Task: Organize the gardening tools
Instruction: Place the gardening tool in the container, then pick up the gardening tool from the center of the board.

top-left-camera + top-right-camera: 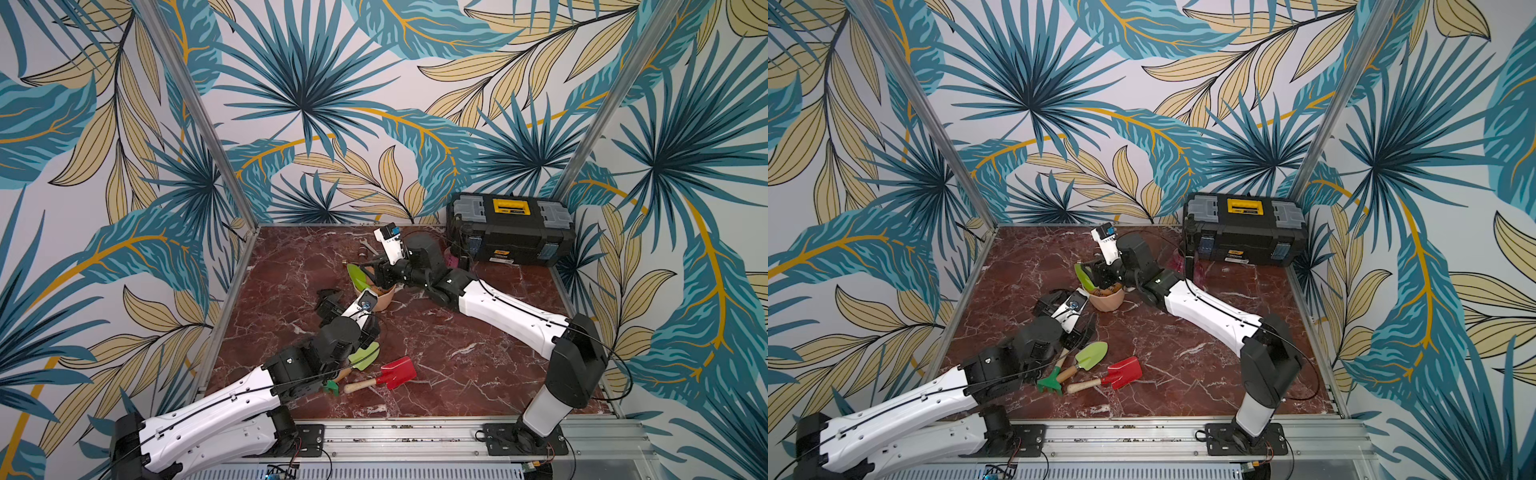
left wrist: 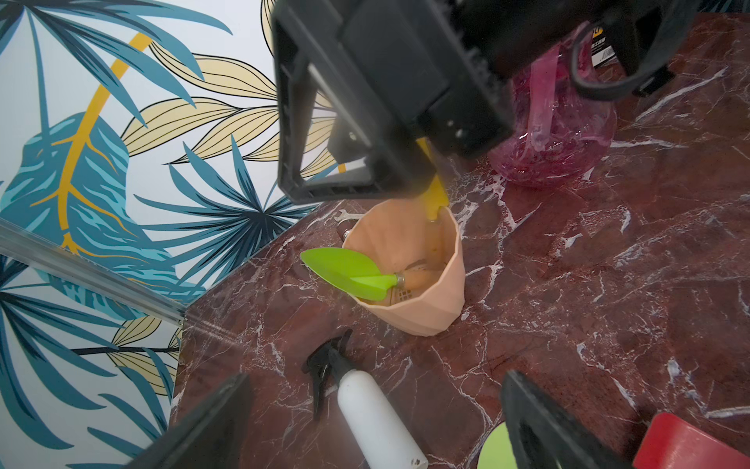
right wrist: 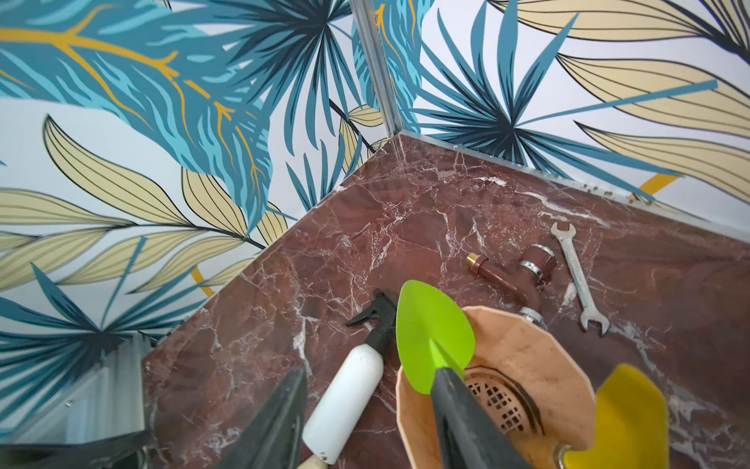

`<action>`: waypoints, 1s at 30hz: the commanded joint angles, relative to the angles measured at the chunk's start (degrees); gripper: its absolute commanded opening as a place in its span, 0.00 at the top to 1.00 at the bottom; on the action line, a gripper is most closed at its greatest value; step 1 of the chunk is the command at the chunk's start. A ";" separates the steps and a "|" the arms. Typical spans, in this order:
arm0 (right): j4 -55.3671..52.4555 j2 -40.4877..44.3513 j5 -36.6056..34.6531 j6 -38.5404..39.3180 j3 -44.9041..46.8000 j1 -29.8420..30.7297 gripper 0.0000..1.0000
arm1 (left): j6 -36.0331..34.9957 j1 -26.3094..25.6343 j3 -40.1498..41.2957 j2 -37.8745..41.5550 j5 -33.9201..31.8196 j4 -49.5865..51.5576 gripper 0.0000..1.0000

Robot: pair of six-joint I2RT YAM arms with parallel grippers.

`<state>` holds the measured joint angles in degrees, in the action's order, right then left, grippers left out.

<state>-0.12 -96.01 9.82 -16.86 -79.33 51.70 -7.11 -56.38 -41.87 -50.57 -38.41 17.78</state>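
A peach pot point(image 2: 410, 300) holds a lime-green trowel point(image 2: 345, 268) leaning over its rim and a yellow scoop point(image 3: 625, 418). My right gripper point(image 3: 371, 377) hangs over the pot's edge, open. One of its fingers point(image 3: 458, 414) lies just in front of the trowel's neck without pinching it. My left gripper point(image 2: 375, 381) is open just in front of the pot, above a white spray bottle point(image 2: 373, 410). Near the front lie a second lime-green trowel point(image 1: 1090, 357), a red shovel point(image 1: 1123, 372) and a dark green rake point(image 1: 1050, 382).
A black toolbox point(image 1: 511, 232) stands at the back right, with a pink bottle point(image 2: 556, 134) in front of it. A silver wrench point(image 3: 576, 276) and a brown fitting point(image 3: 515, 268) lie behind the pot. Patterned walls close in the table on three sides.
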 commanded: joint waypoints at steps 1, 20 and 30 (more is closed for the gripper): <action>-3.98 2.93 -2.51 -8.36 5.89 0.06 0.44 | -0.31 0.11 0.53 -0.05 1.56 -0.36 0.00; -20.63 26.27 -30.25 -22.57 17.78 0.06 0.29 | 14.52 -6.81 -10.76 -20.27 0.36 27.57 0.00; -28.56 35.35 -41.42 -21.91 18.87 0.06 0.17 | 19.20 -11.83 -13.95 -31.99 -0.90 31.02 0.00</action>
<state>-24.93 -62.78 -26.00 -39.27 -61.28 51.75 9.41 -67.46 -53.39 -79.05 -37.12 45.78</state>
